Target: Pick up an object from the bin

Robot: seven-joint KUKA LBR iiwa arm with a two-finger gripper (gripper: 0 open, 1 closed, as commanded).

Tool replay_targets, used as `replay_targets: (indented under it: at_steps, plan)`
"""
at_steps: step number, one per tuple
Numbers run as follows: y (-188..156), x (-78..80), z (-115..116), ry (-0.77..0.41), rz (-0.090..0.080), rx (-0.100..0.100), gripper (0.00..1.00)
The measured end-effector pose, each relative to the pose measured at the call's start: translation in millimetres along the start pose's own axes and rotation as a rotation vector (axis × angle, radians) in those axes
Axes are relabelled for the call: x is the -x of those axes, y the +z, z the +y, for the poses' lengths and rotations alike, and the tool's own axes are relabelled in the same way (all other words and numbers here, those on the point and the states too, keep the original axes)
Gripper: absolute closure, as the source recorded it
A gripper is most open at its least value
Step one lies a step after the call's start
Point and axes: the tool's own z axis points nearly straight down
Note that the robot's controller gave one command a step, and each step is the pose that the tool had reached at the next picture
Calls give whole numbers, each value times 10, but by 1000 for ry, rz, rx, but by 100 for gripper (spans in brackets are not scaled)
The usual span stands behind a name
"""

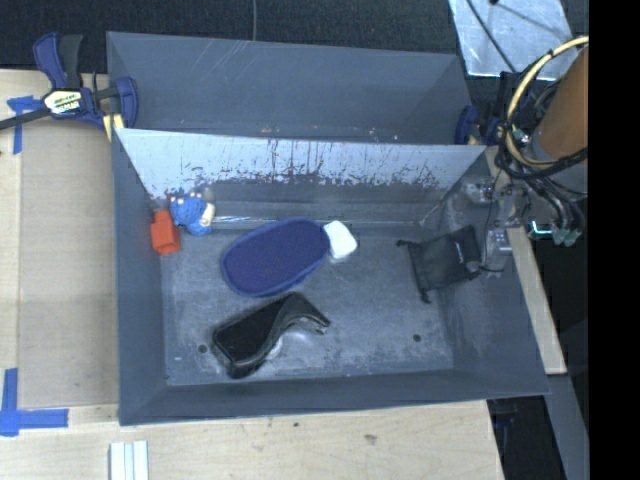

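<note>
bin [300, 88]: grey metal, sloped walls, floor scuffed, and the far wall streaked with dark marks along its upper edge. arm [563, 108]: enters from the right over the bin's right rim, with looped cables [518, 153] hanging at the wrist. gripper [440, 265]: a dark shape low in the right part of the bin, close to the right wall and over bare floor. whether the claw is released or clenched cannot be told, as its dark body hides its working end, and no item can be made out in it. contents lie in the left and middle of the bin, all well apart from the gripper. nearest to it is a small white lump [340, 240], touching the right end of a blue oval pad [272, 257]. the pad lies flat near the middle of the floor, its long axis slanting up to the right. below the pad, toward the near wall, lies a black curved item [258, 334] with a glossy rounded end at its left and a narrow tail pointing right. in the far left corner an orange block [164, 234] stands just beside a small blue and yellow toy [190, 213], both close to the left wall.
</note>
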Motion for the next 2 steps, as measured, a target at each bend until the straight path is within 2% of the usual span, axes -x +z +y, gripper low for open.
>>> replay_targets:
  at_steps: [1, 2]
  plan:
    - [1419, 114, 8, 101, -1, 1, 0]
    - [1414, 122, 4, 100, -3, 0, 0]
